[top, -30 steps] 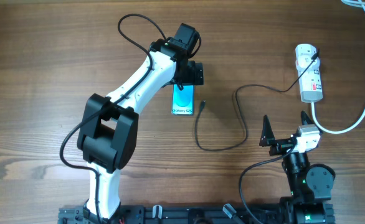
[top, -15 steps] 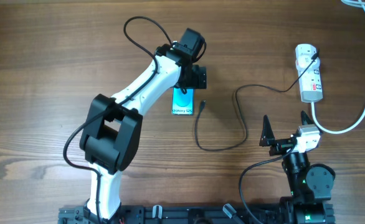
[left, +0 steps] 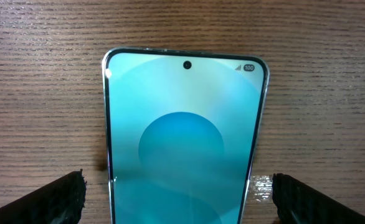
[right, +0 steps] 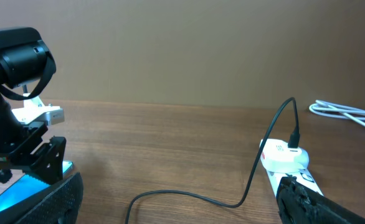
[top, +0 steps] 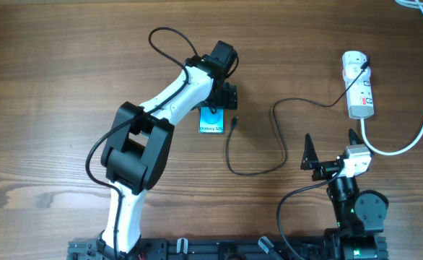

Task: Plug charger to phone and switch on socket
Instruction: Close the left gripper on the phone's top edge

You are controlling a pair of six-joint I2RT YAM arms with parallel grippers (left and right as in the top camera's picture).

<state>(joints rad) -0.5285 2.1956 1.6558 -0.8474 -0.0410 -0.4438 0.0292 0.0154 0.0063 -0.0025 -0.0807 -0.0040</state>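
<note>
Turquoise-screened phone point(left: 182, 124) lies on the desk point(top: 53, 58) between spread left gripper point(left: 182, 200) fingers; careless closure risks shoving it onto the charger point(top: 228, 153) tip alongside; right gripper point(top: 331, 146) equally spread.

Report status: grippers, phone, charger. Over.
Left gripper open, straddling phone. Right gripper open, empty, near its base. Charger plugged in at power strip, tip loose beside phone. Nothing in the way.

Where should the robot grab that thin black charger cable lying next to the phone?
Probably just behind the charger's plug tip, coming straight down from above. That free end lies flat on the table beside the phone, with bare wood on either side to close on.
</note>
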